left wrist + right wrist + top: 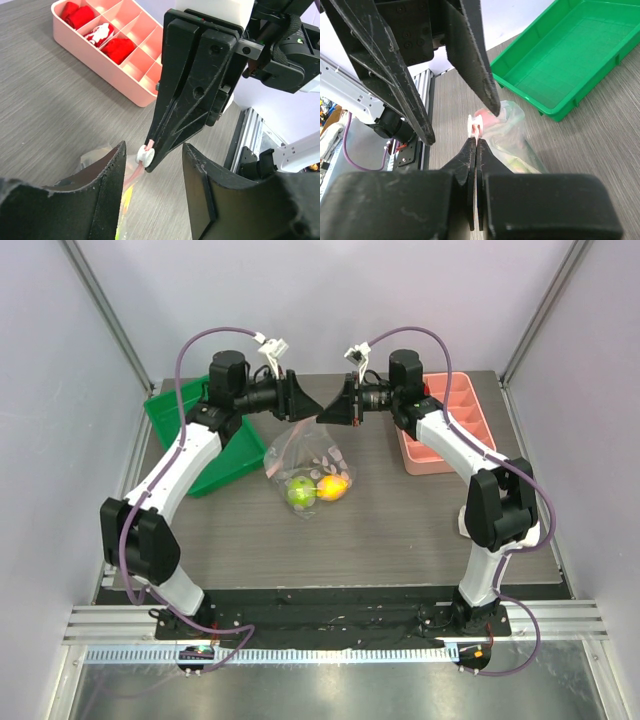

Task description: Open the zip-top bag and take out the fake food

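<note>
The zip-top bag hangs from its pink zip strip between the two grippers, its bottom on the table. The lime green fruit and the yellow-orange fruit lie inside at the bottom. My right gripper is shut on the end of the pink strip, just behind the white slider. It also shows in the top view. My left gripper is open, its fingers on either side of the slider, not touching it. It faces the right gripper in the top view.
A green tray stands at the back left and shows in the right wrist view. A pink divided tray at the back right holds red and red-and-white folded cloth items. Grey walls stand behind and at both sides.
</note>
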`<state>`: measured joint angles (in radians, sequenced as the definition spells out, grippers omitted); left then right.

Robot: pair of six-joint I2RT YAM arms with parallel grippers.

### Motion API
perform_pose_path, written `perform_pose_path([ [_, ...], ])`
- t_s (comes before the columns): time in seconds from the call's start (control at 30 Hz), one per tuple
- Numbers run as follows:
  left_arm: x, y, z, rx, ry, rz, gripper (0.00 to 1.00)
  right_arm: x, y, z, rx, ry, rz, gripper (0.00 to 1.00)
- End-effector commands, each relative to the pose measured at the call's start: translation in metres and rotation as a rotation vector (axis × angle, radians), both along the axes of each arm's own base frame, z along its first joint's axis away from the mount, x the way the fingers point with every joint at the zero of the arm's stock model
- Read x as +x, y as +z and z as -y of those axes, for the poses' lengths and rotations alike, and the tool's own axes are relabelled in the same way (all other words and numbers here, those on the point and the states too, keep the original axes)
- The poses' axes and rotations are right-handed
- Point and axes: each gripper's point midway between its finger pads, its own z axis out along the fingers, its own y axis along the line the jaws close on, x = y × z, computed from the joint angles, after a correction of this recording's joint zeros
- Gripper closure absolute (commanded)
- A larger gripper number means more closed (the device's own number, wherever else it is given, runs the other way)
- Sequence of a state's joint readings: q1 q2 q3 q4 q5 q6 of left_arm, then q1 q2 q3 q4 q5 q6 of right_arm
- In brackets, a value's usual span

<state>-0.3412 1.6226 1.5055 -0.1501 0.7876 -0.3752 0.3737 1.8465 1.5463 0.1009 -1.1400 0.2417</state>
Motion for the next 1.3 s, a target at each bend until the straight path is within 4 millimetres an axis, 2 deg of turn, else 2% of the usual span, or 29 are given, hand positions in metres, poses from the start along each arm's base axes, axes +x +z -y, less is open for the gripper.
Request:
perform_pose_path([
  [0.0, 0.003, 0.0, 0.002, 0.0, -0.004, 0.045, 0.5, -0.008, 0.029, -0.004, 0.033, 0.028, 0.083, 0.98],
  [0.1, 0.001, -0.002, 0.002, 0.005, -0.008, 0.043, 0.49, -0.009, 0.03, -0.004, 0.033, 0.025, 0.086, 0.98],
  [0.23, -0.003, 0.0, 0.002, -0.001, -0.023, 0.049, 0.66, -0.006, 0.029, -0.004, 0.031, 0.014, 0.082, 0.98],
  [0.47, -0.006, 0.003, -0.001, 0.004, -0.016, 0.062, 0.8, -0.001, 0.025, -0.004, 0.022, -0.01, 0.069, 0.98],
  [0.7, -0.011, 0.007, -0.005, 0.019, -0.01, 0.072, 1.0, 0.01, 0.025, -0.001, 0.013, -0.085, 0.063, 0.98],
  [0.8, -0.009, 0.006, -0.009, 0.037, 0.025, 0.066, 1.0, 0.017, 0.025, -0.001, 0.026, -0.142, 0.037, 0.98],
  [0.83, -0.005, 0.005, -0.013, 0.051, 0.063, 0.064, 1.0, 0.021, 0.032, 0.001, 0.05, -0.162, 0.057, 0.98],
  [0.87, -0.003, 0.003, -0.016, 0.061, 0.083, 0.061, 1.0, 0.026, 0.03, 0.003, 0.061, -0.201, 0.006, 0.98],
  [0.9, -0.003, -0.004, -0.019, 0.079, 0.108, 0.039, 1.0, 0.032, 0.032, 0.008, 0.071, -0.234, -0.002, 0.98],
  [0.97, -0.003, -0.005, -0.027, 0.077, 0.178, 0.006, 1.0, 0.048, 0.031, 0.021, 0.082, -0.308, -0.026, 0.99],
  [1.0, -0.006, -0.014, -0.029, 0.09, 0.189, -0.03, 1.0, 0.056, 0.031, 0.026, 0.087, -0.356, -0.045, 0.99],
  [1.07, -0.009, -0.011, -0.039, 0.098, 0.26, -0.045, 1.0, 0.071, 0.028, 0.04, 0.1, -0.413, -0.061, 0.99],
  [1.2, -0.023, -0.016, -0.055, 0.119, 0.331, -0.074, 1.0, 0.09, 0.026, 0.058, 0.122, -0.497, -0.084, 0.99],
  [1.23, -0.029, -0.028, -0.059, 0.14, 0.342, -0.107, 1.0, 0.092, 0.027, 0.06, 0.118, -0.506, -0.084, 0.99],
  [1.27, -0.037, -0.024, -0.063, 0.136, 0.359, -0.105, 1.0, 0.096, 0.027, 0.064, 0.117, -0.521, -0.08, 0.98],
])
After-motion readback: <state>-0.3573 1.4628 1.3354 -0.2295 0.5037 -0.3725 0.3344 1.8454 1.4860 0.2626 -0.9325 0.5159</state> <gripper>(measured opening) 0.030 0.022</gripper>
